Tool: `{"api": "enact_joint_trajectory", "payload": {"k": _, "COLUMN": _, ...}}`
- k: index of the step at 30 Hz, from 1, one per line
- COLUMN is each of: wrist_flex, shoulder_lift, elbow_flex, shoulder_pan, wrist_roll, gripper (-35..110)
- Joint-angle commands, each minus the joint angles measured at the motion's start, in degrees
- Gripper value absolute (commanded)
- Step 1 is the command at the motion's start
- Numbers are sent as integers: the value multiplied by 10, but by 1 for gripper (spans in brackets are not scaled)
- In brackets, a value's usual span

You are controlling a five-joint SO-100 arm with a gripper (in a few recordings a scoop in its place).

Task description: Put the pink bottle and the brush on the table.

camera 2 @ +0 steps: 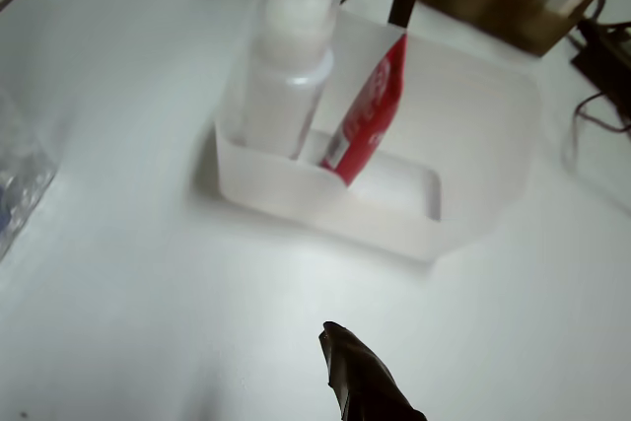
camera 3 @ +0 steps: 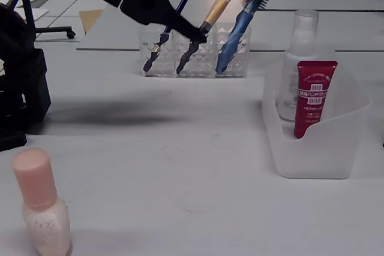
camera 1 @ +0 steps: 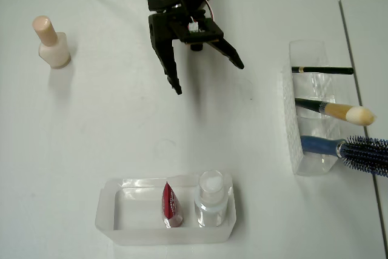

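The pink bottle (camera 1: 51, 43) stands upright on the white table (camera 1: 121, 137) at the far left of the overhead view, and near the front left in the fixed view (camera 3: 42, 208). The brush (camera 1: 342, 112) with its cream tip leans in the middle slot of a clear holder (camera 1: 306, 107) at the right, and its tip points up in the fixed view (camera 3: 219, 4). My black gripper (camera 1: 209, 77) hangs open above the table between bottle and holder, with nothing in it. In the wrist view one dark finger (camera 2: 360, 382) shows at the bottom edge.
A dark green pencil (camera 1: 321, 70) and a blue hairbrush (camera 1: 357, 148) share the holder. A translucent tray (camera 1: 106, 210) near the front holds a red tube (camera 1: 170, 203) and a clear bottle (camera 1: 212, 195). The table's right edge runs just past the holder.
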Motion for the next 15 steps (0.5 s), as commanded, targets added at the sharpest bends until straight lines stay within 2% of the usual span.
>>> {"api": "enact_joint_trajectory", "payload": {"k": 1, "wrist_flex": 11, "shoulder_lift": -25, "elbow_flex": -69, "shoulder_pan": -43, "wrist_roll": -4, "gripper": 56}}
{"api": "enact_joint_trajectory", "payload": {"k": 15, "wrist_flex": -8, "shoulder_lift": -212, "elbow_flex": -242, "shoulder_pan": -150, "wrist_roll": 2, "gripper": 42}}
